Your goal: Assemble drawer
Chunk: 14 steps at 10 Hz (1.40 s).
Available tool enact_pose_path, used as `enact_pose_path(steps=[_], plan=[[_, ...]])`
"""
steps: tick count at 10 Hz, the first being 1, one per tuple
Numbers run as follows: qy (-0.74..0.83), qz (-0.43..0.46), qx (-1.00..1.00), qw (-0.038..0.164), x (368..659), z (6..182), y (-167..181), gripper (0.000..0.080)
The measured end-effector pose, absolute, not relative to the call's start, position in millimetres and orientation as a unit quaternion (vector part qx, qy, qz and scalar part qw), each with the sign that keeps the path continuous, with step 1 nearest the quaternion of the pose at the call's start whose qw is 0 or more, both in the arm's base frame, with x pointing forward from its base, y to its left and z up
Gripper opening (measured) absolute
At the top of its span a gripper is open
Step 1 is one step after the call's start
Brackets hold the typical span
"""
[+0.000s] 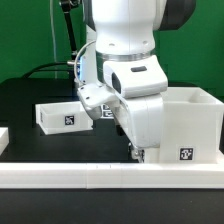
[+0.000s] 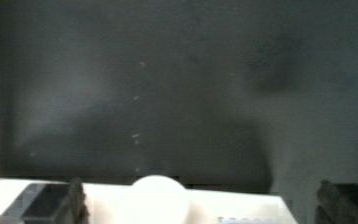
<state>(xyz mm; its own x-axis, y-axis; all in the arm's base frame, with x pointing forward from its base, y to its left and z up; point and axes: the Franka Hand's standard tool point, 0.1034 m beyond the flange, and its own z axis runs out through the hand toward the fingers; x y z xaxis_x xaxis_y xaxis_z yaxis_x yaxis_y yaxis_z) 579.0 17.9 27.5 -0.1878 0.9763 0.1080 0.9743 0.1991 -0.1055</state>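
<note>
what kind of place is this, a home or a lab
Most likely a robotics lab test bench, not a home: a white robot arm works over a black table before a green backdrop, and the white drawer tray and casing carry printed square tags.

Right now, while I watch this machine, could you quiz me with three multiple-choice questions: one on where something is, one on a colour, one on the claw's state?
1. In the exterior view, the low tray lies where, relative to the tall casing?
A. to its left
B. to its right
C. on top of it

2. The table is:
A. white
B. black
C. red

3. The gripper is:
A. shut on the tray
B. open
C. out of sight

Answers:
1 A: the tray sits apart, toward that view's left.
2 B: its bare surface is black.
3 B: the wrist view shows its fingers wide apart.
</note>
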Motion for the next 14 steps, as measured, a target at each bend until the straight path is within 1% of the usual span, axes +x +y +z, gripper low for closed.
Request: enact_pose_path(steps=[1, 3, 5, 6, 7, 8, 10, 11, 13, 14], plan=[[-0.767, 0.010, -0.637, 0.079, 578.2, 28.2, 23.0, 0.0649], [-0.753, 0.014, -0.653, 0.079, 580.3, 32.9, 31.9, 0.0649], [-0.741, 0.018, -0.666, 0.080, 580.3, 33.9, 32.2, 0.0649], [-0.748, 0.017, -0.659, 0.077, 581.0, 33.7, 23.2, 0.0649], [-0.751, 0.017, -0.656, 0.076, 580.1, 33.0, 7.3, 0.0649], [-0.755, 0.018, -0.652, 0.069, 581.3, 38.8, -5.9, 0.0649], [-0.750, 0.013, -0.660, 0.052, 582.3, 61.8, -26.2, 0.0649], [-0.745, 0.007, -0.666, 0.040, 580.1, 76.2, -39.1, 0.0649], [-0.736, -0.011, -0.676, 0.010, 571.2, 105.1, -59.2, 0.0649], [-0.730, -0.023, -0.683, -0.004, 555.8, 111.7, -66.2, 0.0649]])
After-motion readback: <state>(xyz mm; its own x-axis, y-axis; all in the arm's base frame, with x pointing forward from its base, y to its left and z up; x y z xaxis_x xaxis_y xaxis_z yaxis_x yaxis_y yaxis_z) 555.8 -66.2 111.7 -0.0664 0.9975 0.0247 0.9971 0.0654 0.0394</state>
